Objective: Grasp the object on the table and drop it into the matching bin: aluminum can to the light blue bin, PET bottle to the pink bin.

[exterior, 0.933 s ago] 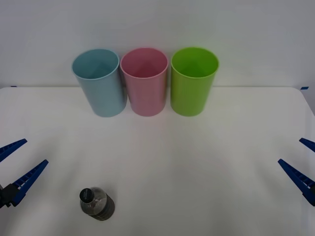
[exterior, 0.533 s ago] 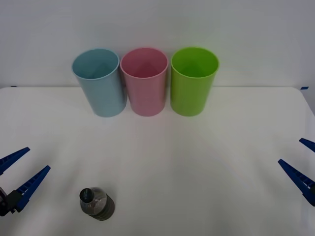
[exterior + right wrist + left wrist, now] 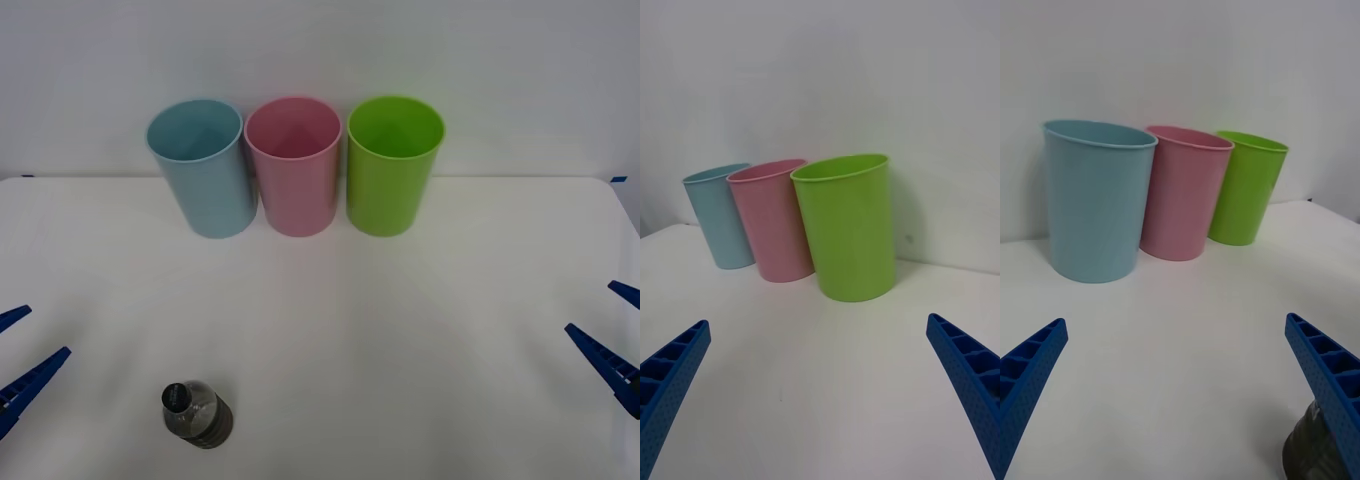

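Left gripper [image 3: 18, 352] has its blue fingers [image 3: 1030, 367] spread wide, holding nothing, hovering high at the left edge of the white counter [image 3: 400, 330]. The right gripper [image 3: 612, 330] is just as wide open and empty over at the right edge. The PET bottle [image 3: 197, 413] stands upright near the front left, just beside the left gripper but not touching it. The left wrist view catches a dark sliver of it [image 3: 1304, 450] behind one finger. At the back sit the light blue bin [image 3: 203, 170], pink bin [image 3: 294, 168] and lime green bin [image 3: 392, 168], side by side.
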Controlling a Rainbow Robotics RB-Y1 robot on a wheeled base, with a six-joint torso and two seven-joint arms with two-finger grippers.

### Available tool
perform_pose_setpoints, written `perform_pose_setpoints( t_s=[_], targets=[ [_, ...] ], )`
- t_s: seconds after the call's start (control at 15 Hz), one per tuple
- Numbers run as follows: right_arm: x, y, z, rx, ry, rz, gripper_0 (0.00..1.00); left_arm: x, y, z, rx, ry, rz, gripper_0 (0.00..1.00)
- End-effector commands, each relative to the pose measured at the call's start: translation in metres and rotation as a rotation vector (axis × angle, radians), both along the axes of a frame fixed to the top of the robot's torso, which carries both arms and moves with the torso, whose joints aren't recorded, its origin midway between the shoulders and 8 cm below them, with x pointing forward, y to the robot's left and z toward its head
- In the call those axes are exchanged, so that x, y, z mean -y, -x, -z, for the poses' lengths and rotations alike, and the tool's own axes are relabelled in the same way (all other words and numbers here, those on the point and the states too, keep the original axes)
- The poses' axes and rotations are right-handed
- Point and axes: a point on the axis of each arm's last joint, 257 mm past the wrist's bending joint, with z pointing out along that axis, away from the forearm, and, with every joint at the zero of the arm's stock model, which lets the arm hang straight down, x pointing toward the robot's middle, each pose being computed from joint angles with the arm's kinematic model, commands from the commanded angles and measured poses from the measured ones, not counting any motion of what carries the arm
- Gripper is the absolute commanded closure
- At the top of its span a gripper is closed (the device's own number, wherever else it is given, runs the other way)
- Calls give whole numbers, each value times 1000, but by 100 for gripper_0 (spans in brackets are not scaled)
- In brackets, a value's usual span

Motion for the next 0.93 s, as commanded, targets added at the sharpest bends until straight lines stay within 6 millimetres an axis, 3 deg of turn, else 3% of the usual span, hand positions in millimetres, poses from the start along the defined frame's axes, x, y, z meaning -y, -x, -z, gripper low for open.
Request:
perform_pose_setpoints(
  t_s=[0.07,0.27,0.53,0.93],
  targets=[
    [0,0,0,0,0,0,0,-19,7,5,-35,-50,26,0],
    [0,0,0,0,0,0,0,-25,16,12,-76,-137,69,0],
    [0,0,0,0,0,0,0,-19,29,27,-96,-244,144,0],
    [0,0,0,0,0,0,0,7,55,68,-130,-369,308,0]
  ],
)
